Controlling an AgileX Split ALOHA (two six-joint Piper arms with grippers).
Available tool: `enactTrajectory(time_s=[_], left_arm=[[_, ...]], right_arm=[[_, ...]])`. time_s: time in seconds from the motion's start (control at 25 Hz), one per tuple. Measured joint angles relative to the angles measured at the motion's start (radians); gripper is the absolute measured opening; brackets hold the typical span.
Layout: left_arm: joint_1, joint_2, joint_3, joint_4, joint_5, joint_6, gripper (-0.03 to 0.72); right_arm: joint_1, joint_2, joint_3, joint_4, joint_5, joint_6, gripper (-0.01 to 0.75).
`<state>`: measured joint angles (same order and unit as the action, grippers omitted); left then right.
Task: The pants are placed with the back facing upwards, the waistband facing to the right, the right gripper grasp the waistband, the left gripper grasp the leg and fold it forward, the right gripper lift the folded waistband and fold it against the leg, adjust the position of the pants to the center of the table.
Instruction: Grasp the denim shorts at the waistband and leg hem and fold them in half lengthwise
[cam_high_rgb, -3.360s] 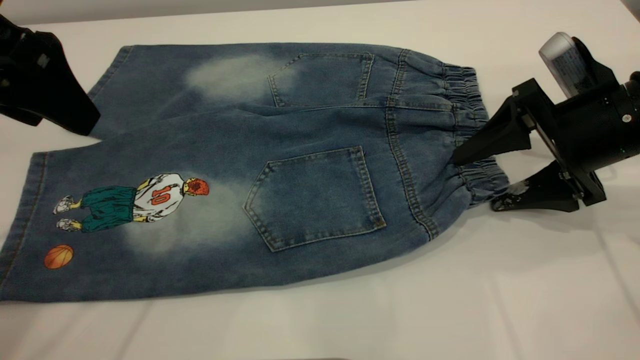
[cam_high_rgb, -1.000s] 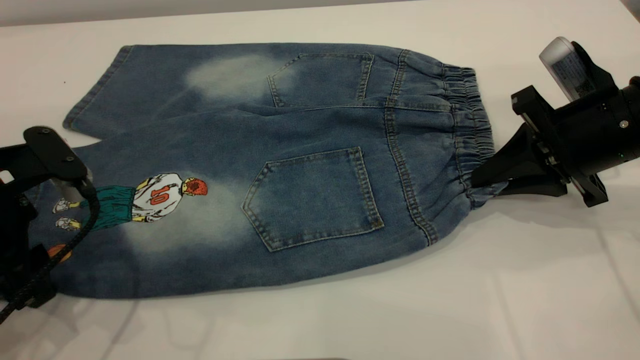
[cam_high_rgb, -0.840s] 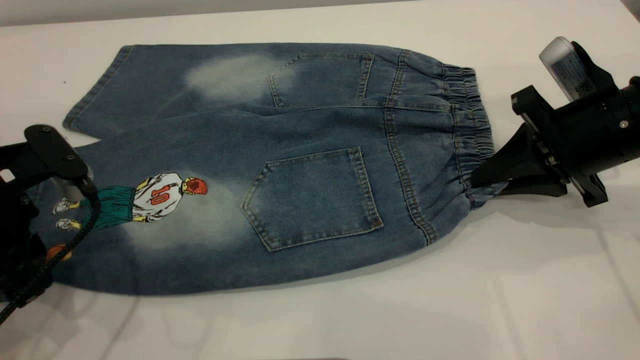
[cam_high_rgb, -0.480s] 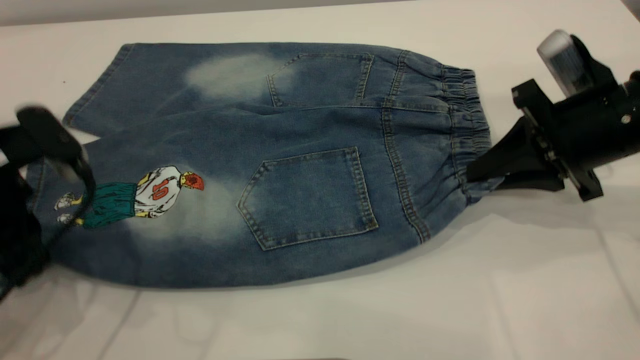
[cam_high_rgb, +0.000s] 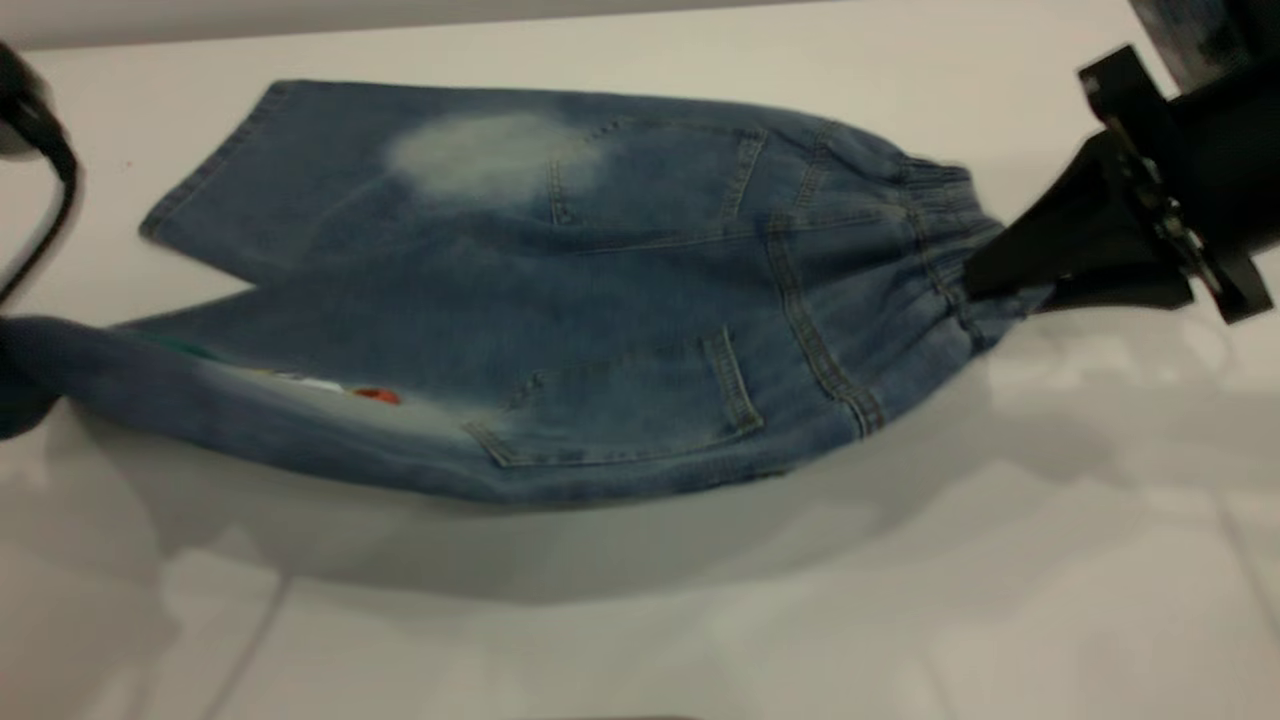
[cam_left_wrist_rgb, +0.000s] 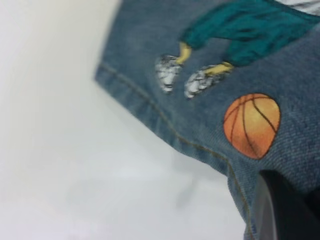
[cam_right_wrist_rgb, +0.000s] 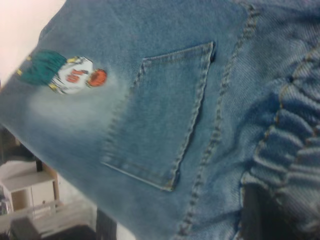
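— Where the near edge of the pants (cam_high_rgb: 620, 330) hangs above the table (cam_high_rgb: 700, 620), what is carrying it?

— Both claws. The right claw (cam_high_rgb: 985, 290) is clamped on the gathered waistband (cam_high_rgb: 950, 250) at the right end, its dark fingers (cam_high_rgb: 1070, 250) pinched together with the cloth between them. The left claw (cam_high_rgb: 15, 385) sits at the far left edge of the exterior view, holding the end of the near leg (cam_high_rgb: 200, 400), which rises up toward it.

— Can you see the left claw's grip properly?

— Only partly. In the left wrist view a dark finger (cam_left_wrist_rgb: 285, 210) lies against the denim at the hem (cam_left_wrist_rgb: 165, 125), just beside the printed basketball (cam_left_wrist_rgb: 251, 125), with the cartoon figure's shoes (cam_left_wrist_rgb: 182, 77) close by. The cloth is pinched there.

— And how do the pants lie overall?

— Back side up, waistband to the right, legs to the left. The far leg (cam_high_rgb: 330, 170) rests flat on the table, while the near side is raised and rolled, casting a broad shadow below. The near back pocket (cam_high_rgb: 620, 400) is tilted along that raised edge; the right wrist view shows the same pocket (cam_right_wrist_rgb: 160, 115) and the printed player (cam_right_wrist_rgb: 65, 72) in a white shirt.
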<state>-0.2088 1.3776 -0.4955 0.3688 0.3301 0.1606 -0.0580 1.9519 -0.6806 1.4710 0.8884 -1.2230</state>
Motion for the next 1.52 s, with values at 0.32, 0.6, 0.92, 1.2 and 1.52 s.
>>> enactTrajectory(time_s=[0.32, 0.6, 0.92, 1.2, 1.52], left_arm=[[-0.002, -0.18, -0.014, 0.023, 0.04, -0.017, 0.022], [-0.002, -0.026, -0.19, 0.09, -0.059, -0.076, 0.022], [-0.002, 0.294, -0.442, 0.112, -0.111, -0.085, 0.024], [-0.002, 0.527, -0.671, 0.112, -0.113, -0.161, 0.026], [-0.002, 0.666, -0.83, 0.111, -0.037, -0.212, 0.028]], right_arm=[[0.0, -0.12, 0.093, -0.001, 0.007, 0.103, 0.054], [0.0, -0.12, 0.095, 0.202, 0.039, 0.18, 0.057], [0.0, -0.118, 0.017, 0.32, -0.039, 0.375, 0.057], [0.0, -0.05, -0.106, 0.327, -0.194, 0.527, 0.057], [0.0, 0.135, -0.261, 0.331, -0.231, 0.622, 0.058]])
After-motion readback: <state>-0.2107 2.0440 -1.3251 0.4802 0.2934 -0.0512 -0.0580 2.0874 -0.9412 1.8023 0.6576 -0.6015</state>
